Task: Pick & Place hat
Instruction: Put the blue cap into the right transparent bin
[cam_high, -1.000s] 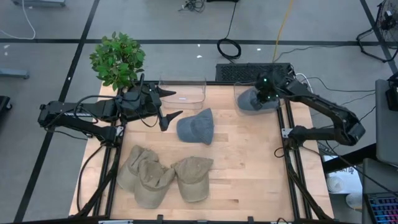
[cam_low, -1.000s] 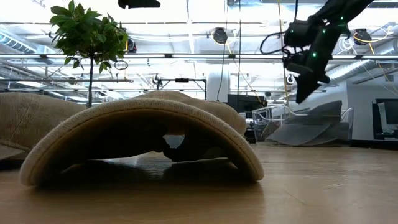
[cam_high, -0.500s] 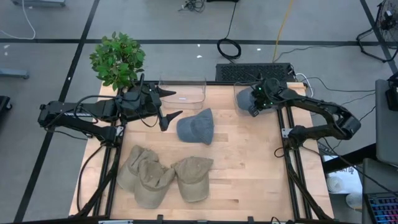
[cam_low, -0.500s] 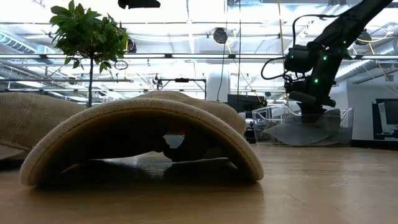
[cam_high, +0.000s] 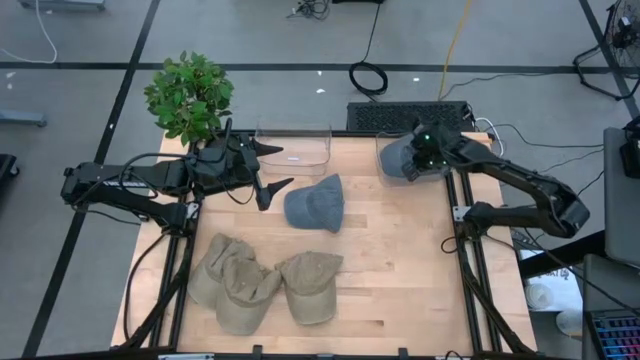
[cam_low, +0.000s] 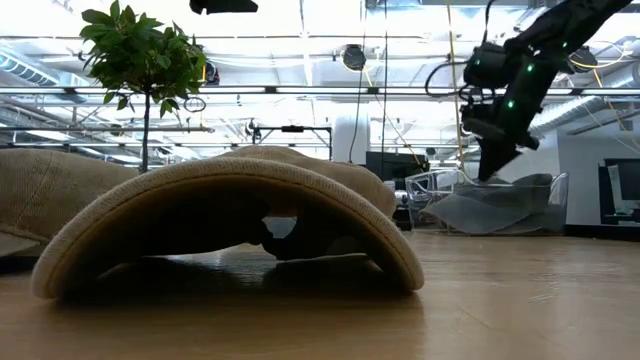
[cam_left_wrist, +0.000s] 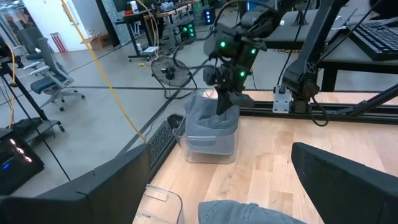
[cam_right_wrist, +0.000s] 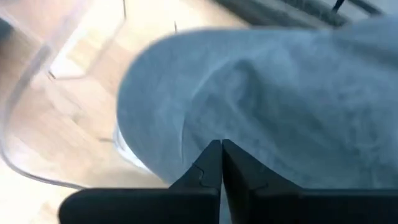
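Observation:
A grey-blue hat (cam_high: 398, 162) lies crumpled in a clear bin (cam_left_wrist: 211, 148) at the table's far right. My right gripper (cam_high: 418, 158) is shut and points steeply down over that hat's top (cam_right_wrist: 261, 93), its tips (cam_low: 490, 172) at the cloth. A second grey-blue hat (cam_high: 315, 203) rests brim-down on the wood at the table's middle. My left gripper (cam_high: 275, 167) waits open at the far left, level, with nothing between its fingers. My right gripper comes from above, slanting toward the table's left, with its shut fingertips (cam_right_wrist: 221, 163) at the upper surface of the hat in the bin (cam_left_wrist: 217, 115). Whether the tips touch the cloth I cannot tell. Nothing is pinched between the fingers.
An empty clear bin (cam_high: 293, 145) stands at the far middle edge. Three tan hats (cam_high: 250, 285) lie overlapping at the near left, filling the low view (cam_low: 230, 215). A potted plant (cam_high: 188, 95) stands beyond the far left corner. Bare wood lies at the near right.
My right gripper, shut throughout, has gone down toward the hat in the bin and a little toward the table's left, dipped to the cloth, then risen slightly. The hat has stayed in the bin.

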